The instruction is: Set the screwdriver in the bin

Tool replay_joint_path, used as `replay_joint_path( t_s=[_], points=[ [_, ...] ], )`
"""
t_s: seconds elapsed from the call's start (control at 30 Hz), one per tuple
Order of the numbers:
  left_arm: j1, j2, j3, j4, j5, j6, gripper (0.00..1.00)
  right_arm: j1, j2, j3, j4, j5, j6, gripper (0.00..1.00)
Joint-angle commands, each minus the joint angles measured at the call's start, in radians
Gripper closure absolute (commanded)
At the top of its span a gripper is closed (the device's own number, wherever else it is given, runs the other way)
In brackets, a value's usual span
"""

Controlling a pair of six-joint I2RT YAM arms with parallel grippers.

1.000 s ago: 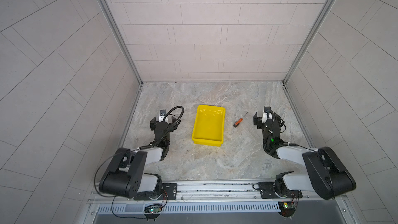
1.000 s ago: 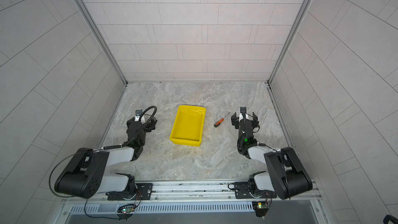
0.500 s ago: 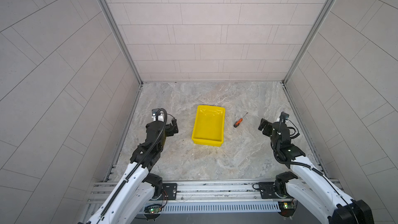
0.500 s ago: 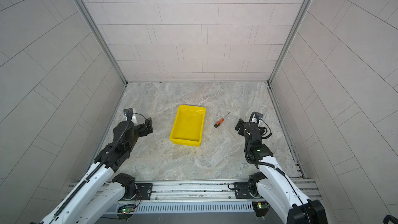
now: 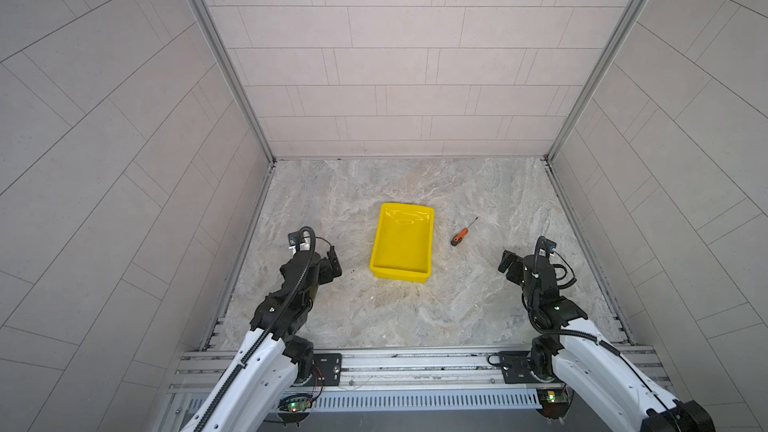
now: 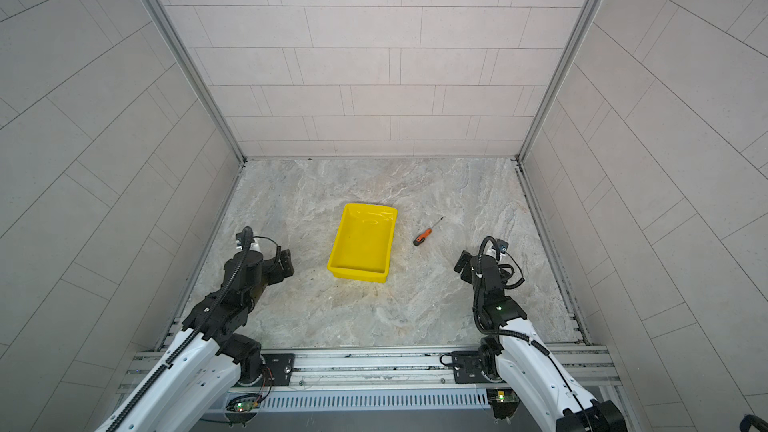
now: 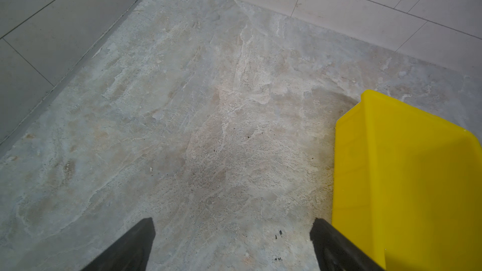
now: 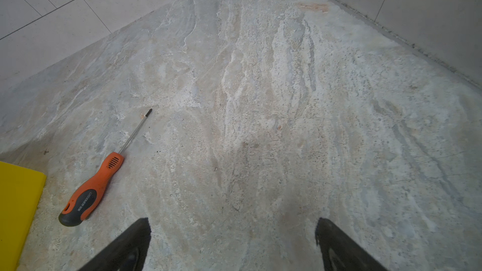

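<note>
The screwdriver (image 8: 104, 173) carries one line of white capital lettering on the black part of its handle, seemingly "GREENER", though it is too small to be sure. Smaller white marks follow it, too blurred to read.

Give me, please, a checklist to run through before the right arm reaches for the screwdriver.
1. Right gripper open and empty: ok.
2. Screwdriver lying flat on the table, apart from the bin: ok.
3. Nothing between right gripper and screwdriver: ok.
4. Bin upright and empty: ok.
5. Left gripper open, holding nothing, off the bin: ok.
</note>
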Motion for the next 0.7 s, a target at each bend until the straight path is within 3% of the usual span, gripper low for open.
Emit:
replay_joint_path(
  t_s=[0.0, 0.1, 0.2, 0.4, 0.5, 0.6, 0.67],
  points=[
    [0.006, 0.005, 0.018, -0.073, -0.078, -0.066, 0.0, -0.004, 0.021, 0.011, 0.014, 0.019, 0.034, 0.01],
    [0.005, -0.007, 0.006, -0.134, -0.152, -0.133, 0.0, -0.002, 0.058, 0.06, -0.082, 0.092, 0.06, 0.01],
    [0.006, -0.03, -0.013, -0.124, -0.141, -0.142, 0.0, 0.012, 0.115, 0.136, -0.195, 0.189, 0.123, 0.0],
    [0.006, -0.039, -0.039, -0.091, -0.123, -0.142, 0.0, 0.097, 0.315, 0.352, -0.237, 0.209, 0.111, 0.01],
    [0.007, -0.036, -0.039, -0.086, -0.105, -0.133, 0.0, 0.054, 0.443, 0.467, -0.216, 0.203, 0.123, 0.01],
    [0.007, -0.036, -0.037, -0.091, -0.098, -0.13, 0.0, -0.153, 0.498, 0.524, -0.177, -0.101, 0.209, 0.01],
    [0.007, -0.038, -0.034, -0.103, -0.096, -0.133, 0.0, -0.187, 0.531, 0.563, -0.173, -0.169, 0.216, 0.01]
  ],
)
